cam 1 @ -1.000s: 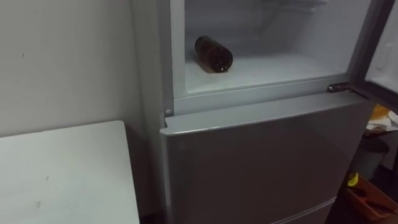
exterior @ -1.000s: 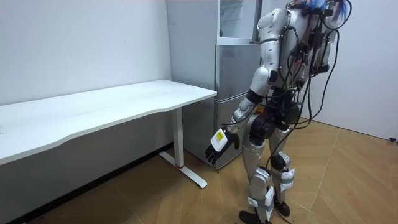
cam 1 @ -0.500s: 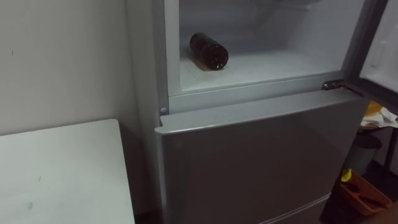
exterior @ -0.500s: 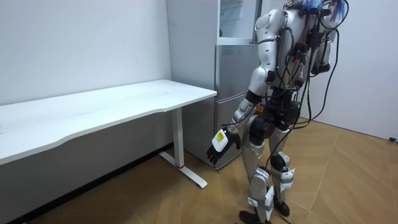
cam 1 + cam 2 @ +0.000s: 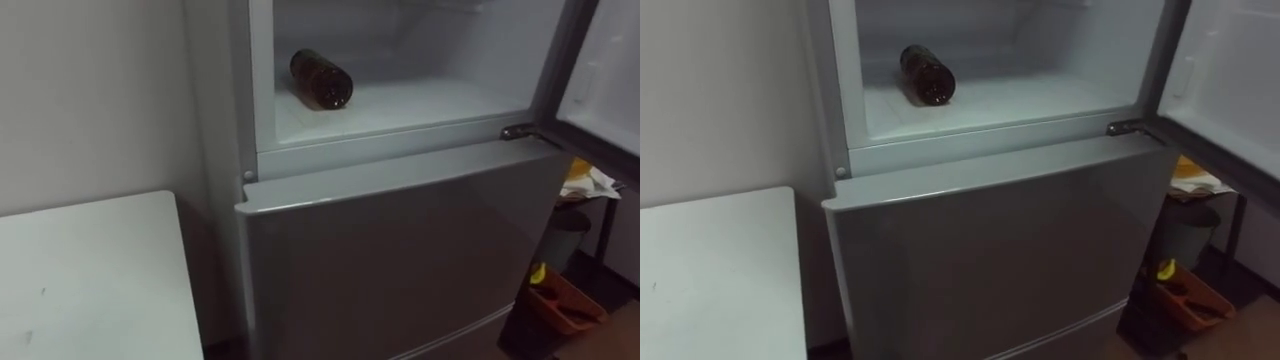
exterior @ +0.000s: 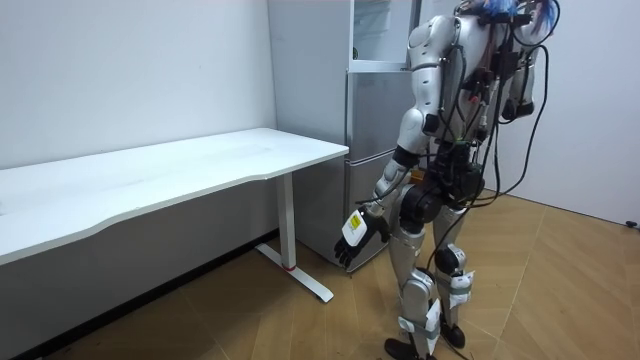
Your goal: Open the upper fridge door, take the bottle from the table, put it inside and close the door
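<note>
White wall [image 5: 90, 90], white table [image 5: 90, 290] lower left. Fridge [image 5: 400, 250], upper door [image 5: 605, 60] open, upper right. Bottle [image 5: 320, 79] on side on upper shelf, upper left. Left hand [image 6: 352, 232] hangs slack, uncurled, empty. Risk: bottle rolls out if door shut hard. Versus earlier: only camera drifted; bottle unmoved.

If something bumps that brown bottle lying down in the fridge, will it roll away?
Probably yes. The bottle lies on its side on the smooth fridge shelf and is round, so a sideways nudge would likely set it rolling. It looks like dark glass, so it may be slippery and could break if it fell out.
</note>
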Robot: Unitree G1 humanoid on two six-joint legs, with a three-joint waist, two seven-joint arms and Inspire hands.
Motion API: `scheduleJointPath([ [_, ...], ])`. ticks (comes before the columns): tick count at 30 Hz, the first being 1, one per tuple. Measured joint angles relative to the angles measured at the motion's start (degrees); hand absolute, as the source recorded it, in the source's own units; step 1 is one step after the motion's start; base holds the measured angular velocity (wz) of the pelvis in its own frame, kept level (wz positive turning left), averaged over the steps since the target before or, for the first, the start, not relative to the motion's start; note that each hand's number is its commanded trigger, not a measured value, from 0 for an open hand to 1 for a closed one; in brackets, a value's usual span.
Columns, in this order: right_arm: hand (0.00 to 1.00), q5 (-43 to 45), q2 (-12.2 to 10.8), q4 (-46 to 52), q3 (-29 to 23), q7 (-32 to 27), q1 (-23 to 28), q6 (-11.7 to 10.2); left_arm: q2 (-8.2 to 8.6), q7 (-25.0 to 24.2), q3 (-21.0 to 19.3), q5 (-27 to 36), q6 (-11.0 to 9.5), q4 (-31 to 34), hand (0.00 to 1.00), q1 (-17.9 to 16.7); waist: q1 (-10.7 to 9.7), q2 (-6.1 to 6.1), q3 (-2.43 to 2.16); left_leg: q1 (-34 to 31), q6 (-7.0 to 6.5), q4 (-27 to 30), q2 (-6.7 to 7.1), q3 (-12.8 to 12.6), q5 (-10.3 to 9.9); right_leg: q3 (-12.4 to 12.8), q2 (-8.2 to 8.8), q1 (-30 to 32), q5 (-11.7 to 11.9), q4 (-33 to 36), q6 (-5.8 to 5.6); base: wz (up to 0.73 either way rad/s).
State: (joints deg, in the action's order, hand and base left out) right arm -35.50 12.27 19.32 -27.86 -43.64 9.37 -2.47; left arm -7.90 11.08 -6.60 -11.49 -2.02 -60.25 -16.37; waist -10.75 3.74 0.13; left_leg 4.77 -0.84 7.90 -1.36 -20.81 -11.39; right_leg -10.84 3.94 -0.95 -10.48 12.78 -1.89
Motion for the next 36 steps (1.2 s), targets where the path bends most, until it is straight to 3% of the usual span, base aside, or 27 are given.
scheduleJointPath([
  [11,0.00,0.0,0.0,1.9,4.7,1.4,0.3,0.6,0.09,1.3,0.2,0.0,0.0,-1.7,0.00,0.6,0.1,-0.02,-0.01,0.0,0.00,0.1,-0.12,-1.3,0.0,0.8,-0.02,0.9,0.1,1.1,0.14,-0.07],
  [17,0.00,1.1,0.0,2.4,8.7,3.6,0.3,0.6,-0.12,2.5,2.3,0.0,-0.6,-2.4,0.00,1.4,0.2,-0.14,-0.08,-0.1,0.00,0.4,-0.31,-1.8,0.0,1.2,-0.19,1.1,0.3,0.9,0.38,-0.05],
  [22,0.00,2.1,0.0,3.0,10.5,3.6,0.3,0.5,-0.06,3.5,3.5,0.0,-1.3,-4.0,0.00,2.2,1.5,-0.64,-0.38,-0.1,0.00,0.6,-0.42,-1.7,0.0,1.3,-0.33,0.8,0.6,0.7,0.43,0.00],
  [28,0.00,2.3,0.0,3.0,12.0,5.2,0.3,0.5,-0.09,3.8,3.6,0.1,-1.7,-5.2,0.00,2.6,3.0,-0.74,-0.43,-0.1,0.00,0.8,-0.52,-1.5,0.0,1.2,-0.42,0.6,0.6,0.6,0.46,0.00],
  [36,0.00,4.6,0.0,3.4,15.5,8.2,0.3,0.5,0.00,3.8,4.7,0.0,-0.8,-6.7,0.00,3.1,3.4,-1.10,-0.61,-0.1,0.02,0.9,-0.61,-0.9,0.0,1.0,-0.63,-0.2,0.8,-0.3,0.43,0.04],
])
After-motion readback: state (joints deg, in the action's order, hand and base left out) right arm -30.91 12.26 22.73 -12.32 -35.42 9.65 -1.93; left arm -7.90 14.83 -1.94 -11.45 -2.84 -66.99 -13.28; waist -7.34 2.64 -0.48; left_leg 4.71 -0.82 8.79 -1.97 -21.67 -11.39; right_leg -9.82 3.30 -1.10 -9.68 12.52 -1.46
